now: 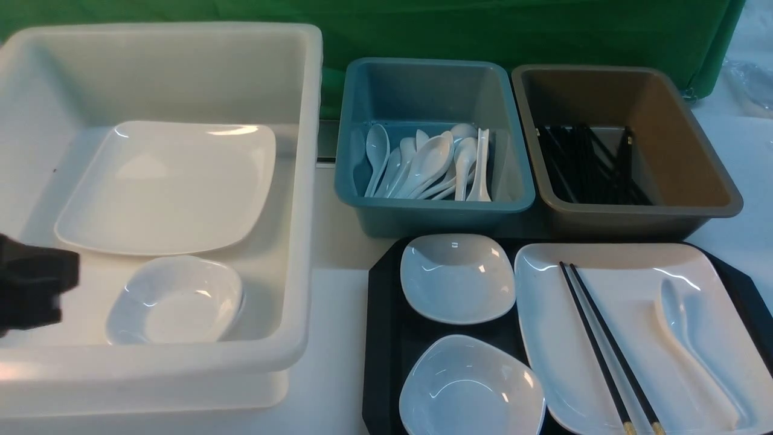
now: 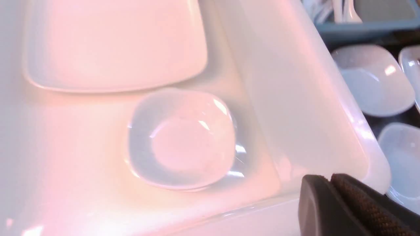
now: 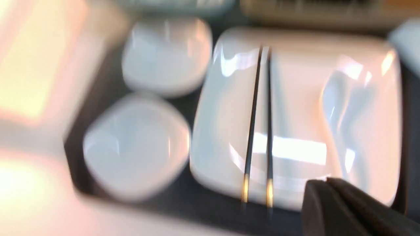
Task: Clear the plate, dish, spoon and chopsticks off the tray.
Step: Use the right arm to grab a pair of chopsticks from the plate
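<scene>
The black tray [image 1: 385, 320] lies at the front right. On it are two small white dishes [image 1: 456, 278] [image 1: 468, 389] and the large white plate [image 1: 628, 284]. The black chopsticks [image 1: 598, 344] lie side by side on the plate, and the white spoon [image 1: 688, 338] lies to their right. My right gripper [image 3: 326, 182] is shut and empty, high above the table; that view is blurred. My left gripper [image 2: 329, 178] is shut and empty over the white tub's front wall, and it shows at the far left [image 1: 36, 284].
A large white tub [image 1: 305, 181] at the left holds a white plate [image 1: 169, 187] and a small dish [image 1: 175, 302]. Behind the tray a blue tub [image 1: 435, 211] holds several spoons, and a brown tub [image 1: 634, 214] holds black chopsticks. A green cloth hangs at the back.
</scene>
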`<action>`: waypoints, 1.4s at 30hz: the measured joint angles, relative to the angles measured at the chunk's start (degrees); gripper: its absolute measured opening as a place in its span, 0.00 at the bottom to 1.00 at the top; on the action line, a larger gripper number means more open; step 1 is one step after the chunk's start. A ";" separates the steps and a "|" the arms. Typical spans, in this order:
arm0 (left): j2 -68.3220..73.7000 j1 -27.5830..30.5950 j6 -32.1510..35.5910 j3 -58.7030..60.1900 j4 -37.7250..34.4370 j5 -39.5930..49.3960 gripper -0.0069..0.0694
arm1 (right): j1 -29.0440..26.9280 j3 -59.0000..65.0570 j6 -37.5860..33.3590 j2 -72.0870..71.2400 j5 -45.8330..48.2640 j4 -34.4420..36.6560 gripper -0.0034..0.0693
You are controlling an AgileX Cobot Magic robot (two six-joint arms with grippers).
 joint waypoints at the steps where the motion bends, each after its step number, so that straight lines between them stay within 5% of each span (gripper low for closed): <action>1: 1.08 0.00 1.29 0.00 -1.68 0.08 0.11 | 0.00 -1.25 -0.64 2.79 2.10 0.07 0.10; 9: 4.19 0.00 10.94 0.00 -5.29 1.65 0.11 | 0.73 -5.05 -3.98 24.35 4.39 -0.08 0.21; 13: 4.19 0.00 16.19 0.00 -7.36 1.15 0.11 | 2.96 -5.12 -4.14 30.91 2.46 -0.59 0.46; 16: 4.79 0.00 27.89 0.00 -18.24 -0.58 0.11 | 4.64 -5.12 -4.14 36.12 -2.00 -1.02 0.72; 20: 7.48 -2.60 32.17 -0.60 -24.44 -0.72 0.10 | 4.94 -5.12 -4.14 39.57 -6.46 -1.14 0.80; 23: 10.85 -7.83 31.08 -1.22 -21.34 -1.28 0.09 | 5.16 -5.17 -4.14 41.73 -7.71 -1.18 0.82; 33: 27.10 -37.60 9.15 -9.32 5.70 -6.61 0.09 | 6.13 -5.17 -4.14 48.82 -11.46 -1.17 0.82; 42: 34.47 -43.67 4.20 -14.63 10.47 -5.85 0.09 | 6.31 -5.17 -2.59 53.89 -14.69 -2.38 0.82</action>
